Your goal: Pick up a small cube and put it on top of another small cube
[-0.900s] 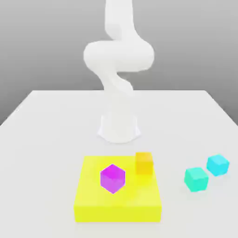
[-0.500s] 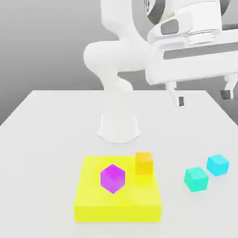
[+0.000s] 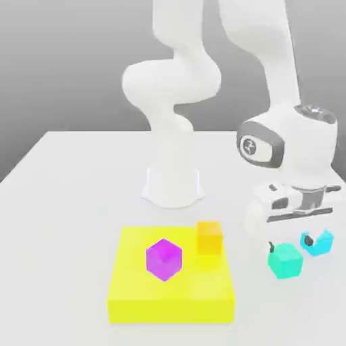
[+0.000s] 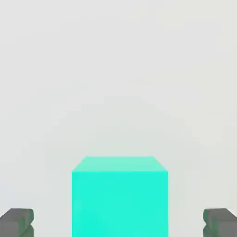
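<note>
"Where was the teal-green cube [image 4: 120, 203]?"

"Between the gripper's [image 3: 290, 244] open fingers [image 4: 16, 223], with a gap on either side. The fingers stood wide apart and had hold of nothing."

"Which way did it point?"

"It sat flat, one face square to the fingers in the hand view, its sides in line with them. In the exterior view it looked turned a little. I saw no long axis; it was about as wide as it was tall."

"And the sky-blue cube [image 3: 324, 244]?"

"Just beside the gripper, partly behind one fingertip, on the exterior view's right of the teal one."

"How many did you count?"

"One teal, one sky-blue, one magenta cube [image 3: 164, 260], one orange block [image 3: 209, 238], and one yellow slab [image 3: 170, 309]. The last three were off to the exterior view's left of the gripper, magenta and orange over the slab."

"What were they like?"

"Smooth, plain-coloured, sharp-edged. The slab was broad, low and square-cornered. The tabletop [image 3: 67, 223] under the gripper was pale and even, the arm [image 3: 172, 155] glossy white and rounded."
</note>
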